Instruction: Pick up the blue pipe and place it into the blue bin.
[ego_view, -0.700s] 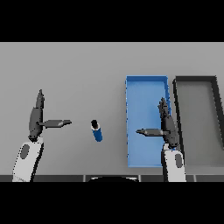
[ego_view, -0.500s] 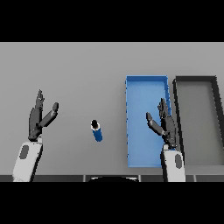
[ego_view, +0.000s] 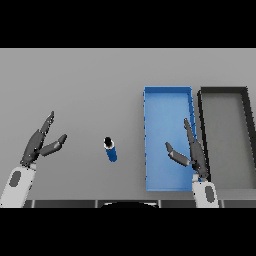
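The grey desk (ego_view: 90, 85) carries everything, and the blue bin (ego_view: 168, 92) serves as landmark: a long open tray lying lengthwise away from the robot, right of the desk's middle. Just beside the bin's right wall, nearly touching it, lies a dark bin (ego_view: 223, 91) of about the same shape with a grey floor. The blue pipe (ego_view: 110, 150) lies on the desk to the left of the bin, near it but apart, level with the bin's nearer half; it is a short cylinder with a dark cap at its far end, lying slightly slanted. Bare desk is all that separates pipe and bin. The right robot hand (ego_view: 192, 152) hangs over the bin's near right corner, above the wall shared with the dark bin; its fingers point straight away from the robot and its thumb sticks out leftward over the bin floor, so it is open and holds nothing. The left robot hand (ego_view: 36, 144) is far to the left of the bin, well apart from the pipe on its other side, fingers stretched up and slightly rightward, thumb spread toward the pipe, likewise open and empty.
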